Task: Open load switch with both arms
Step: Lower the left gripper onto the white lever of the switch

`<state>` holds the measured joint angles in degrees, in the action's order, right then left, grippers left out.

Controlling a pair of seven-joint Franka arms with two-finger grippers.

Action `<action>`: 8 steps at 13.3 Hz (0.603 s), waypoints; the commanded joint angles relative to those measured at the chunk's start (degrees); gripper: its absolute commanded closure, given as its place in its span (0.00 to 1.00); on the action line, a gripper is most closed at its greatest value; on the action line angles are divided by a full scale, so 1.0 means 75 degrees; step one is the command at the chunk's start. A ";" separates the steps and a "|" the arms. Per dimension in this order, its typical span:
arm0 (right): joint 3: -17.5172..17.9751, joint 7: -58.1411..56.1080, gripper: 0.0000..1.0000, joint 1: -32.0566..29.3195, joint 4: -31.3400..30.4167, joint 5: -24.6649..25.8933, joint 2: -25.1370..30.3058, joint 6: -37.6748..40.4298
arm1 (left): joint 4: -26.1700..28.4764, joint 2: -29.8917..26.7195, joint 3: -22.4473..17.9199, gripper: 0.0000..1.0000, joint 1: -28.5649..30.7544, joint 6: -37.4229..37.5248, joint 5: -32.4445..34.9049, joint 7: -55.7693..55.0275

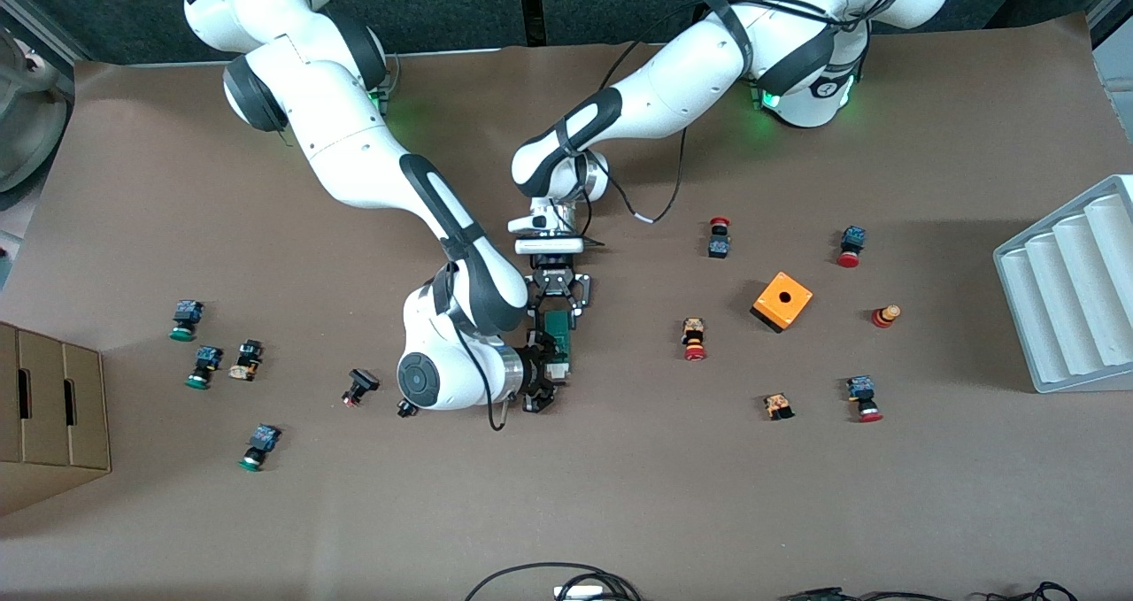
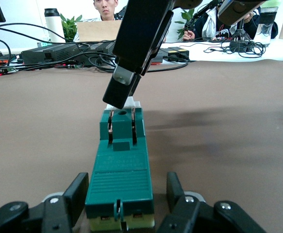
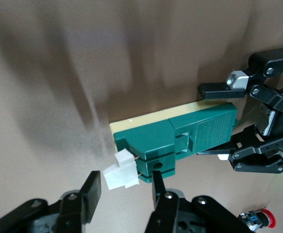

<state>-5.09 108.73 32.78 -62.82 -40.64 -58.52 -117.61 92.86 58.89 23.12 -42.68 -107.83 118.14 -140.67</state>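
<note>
Brown table (image 1: 620, 495): left gripper (image 2: 124, 199) clamps load switch (image 2: 120, 170); right gripper's (image 3: 124, 187) jaws straddle its white piece (image 3: 119, 172).

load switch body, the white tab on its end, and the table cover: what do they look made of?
load switch: looks like moulded plastic, matte green, with crisp ribs and slots and a cream base layer.
white tab: probably plastic too, opaque and blocky.
table cover: likely brown paper or thin fabric, matte with faint creases.

I'm counting two arms (image 1: 354, 154) working, one load switch (image 1: 559, 335), three green-capped push-buttons (image 1: 183, 319), five red-capped push-buttons (image 1: 719, 236), one orange box (image 1: 782, 301), one white ribbed tray (image 1: 1071, 282), and one cardboard box (image 1: 49, 415).
</note>
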 commanded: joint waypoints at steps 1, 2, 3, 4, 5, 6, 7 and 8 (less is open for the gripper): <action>-0.0013 0.0057 0.50 -0.0047 0.0348 -0.0230 -0.0213 0.0178 | -0.0089 0.0176 -0.0071 0.27 -0.0134 0.0033 0.0080 -0.0123; -0.0013 0.0057 0.50 -0.0047 0.0348 -0.0230 -0.0213 0.0178 | -0.0089 0.0187 -0.0071 0.27 -0.0134 0.0033 0.0080 -0.0123; -0.0013 0.0057 0.51 -0.0047 0.0336 -0.0230 -0.0213 0.0178 | -0.0089 0.0211 -0.0071 0.27 -0.0134 0.0033 0.0080 -0.0123; -0.0013 0.0057 0.51 -0.0047 0.0336 -0.0230 -0.0225 0.0178 | -0.0089 0.0223 -0.0071 0.27 -0.0134 0.0045 0.0091 -0.0123; -0.0013 0.0057 0.51 -0.0047 0.0336 -0.0230 -0.0248 0.0178 | -0.0089 0.0223 -0.0071 0.27 -0.0134 0.0045 0.0138 -0.0135; -0.0013 0.0057 0.51 -0.0047 0.0336 -0.0230 -0.0248 0.0178 | -0.0089 0.0234 -0.0071 0.27 -0.0122 0.0045 0.0173 -0.0239; -0.0013 0.0069 0.54 -0.0047 0.0336 -0.0230 -0.0237 0.0178 | -0.0089 0.0246 -0.0071 0.27 -0.0133 0.0057 0.0197 -0.0438; -0.0013 0.0069 0.59 -0.0047 0.0325 -0.0230 -0.0237 0.0189 | -0.0089 0.0258 -0.0071 0.27 -0.0145 0.0068 0.0208 -0.0567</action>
<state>-5.09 108.76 32.68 -62.81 -40.64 -58.71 -117.55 92.87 59.08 23.12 -42.71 -107.60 118.60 -142.04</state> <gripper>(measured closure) 0.520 0.273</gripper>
